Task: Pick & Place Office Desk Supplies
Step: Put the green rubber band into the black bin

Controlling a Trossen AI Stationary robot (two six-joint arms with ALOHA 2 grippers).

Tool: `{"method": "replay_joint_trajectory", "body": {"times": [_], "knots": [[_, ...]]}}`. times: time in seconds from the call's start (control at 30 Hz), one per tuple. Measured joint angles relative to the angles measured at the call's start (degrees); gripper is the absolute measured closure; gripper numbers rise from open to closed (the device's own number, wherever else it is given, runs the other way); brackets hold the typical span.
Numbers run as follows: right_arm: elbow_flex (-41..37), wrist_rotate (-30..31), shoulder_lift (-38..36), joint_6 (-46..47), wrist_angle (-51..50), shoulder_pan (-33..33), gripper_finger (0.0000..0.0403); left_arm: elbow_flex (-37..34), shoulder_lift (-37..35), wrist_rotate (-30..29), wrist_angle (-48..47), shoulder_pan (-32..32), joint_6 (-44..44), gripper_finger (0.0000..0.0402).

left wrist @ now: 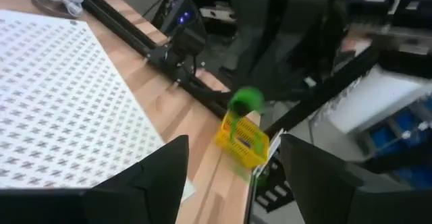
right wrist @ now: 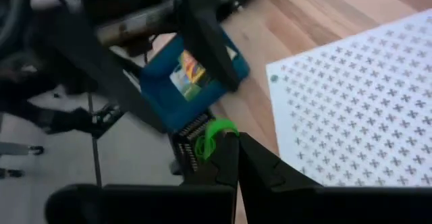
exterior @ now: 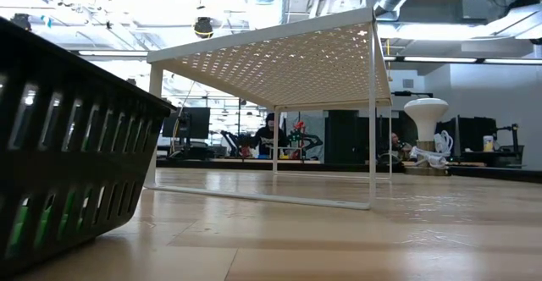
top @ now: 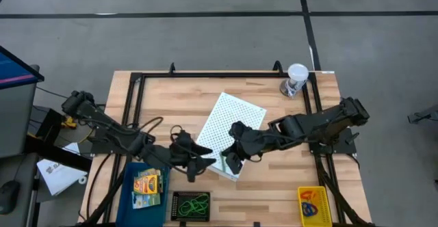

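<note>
Both claws over white perforated box (top: 229,128). Left claw (left wrist: 233,177) wide, empty. Right claw (right wrist: 236,158) shut, holding a green rubber band. Risk: arms collide, or nudge box off bench (top: 274,186).

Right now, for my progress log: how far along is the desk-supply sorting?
Done: crayon boxes and a green card box lie in the blue tray, green rubber bands in the black basket. In hand: nothing in the open left end effector; the right end effector holds a green rubber band at the white perforated box. Left: no loose supplies visible.
</note>
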Motion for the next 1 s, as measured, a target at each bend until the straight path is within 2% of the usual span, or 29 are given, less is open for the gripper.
{"method": "replay_joint_trajectory", "body": {"times": [0.2,0.4,0.57,0.8,1.0], "knots": [[0.08,1.74,0.42,0.19,2.35,0.23,0.0403,0.02,2.01,-1.12,1.49,2.32,-1.48,0.0151],[0.08,1.84,0.44,-0.78,2.74,0.25,0.0403,0.02,2.03,4.4,3.51,4.65,-0.18,0.0148],[0.08,1.89,0.44,-1.4,2.61,0.15,0.0403,0.02,2.01,8.54,3.73,6.24,-0.11,0.0167],[0.08,1.89,0.44,-1.81,2.72,0.15,0.0403,0.02,2.03,12.72,3.23,6.31,-0.15,0.0244],[0.08,1.89,0.44,-1.9,2.72,0.15,0.0403,0.02,2.03,13.7,3.19,6.31,-0.18,0.0356]]}}
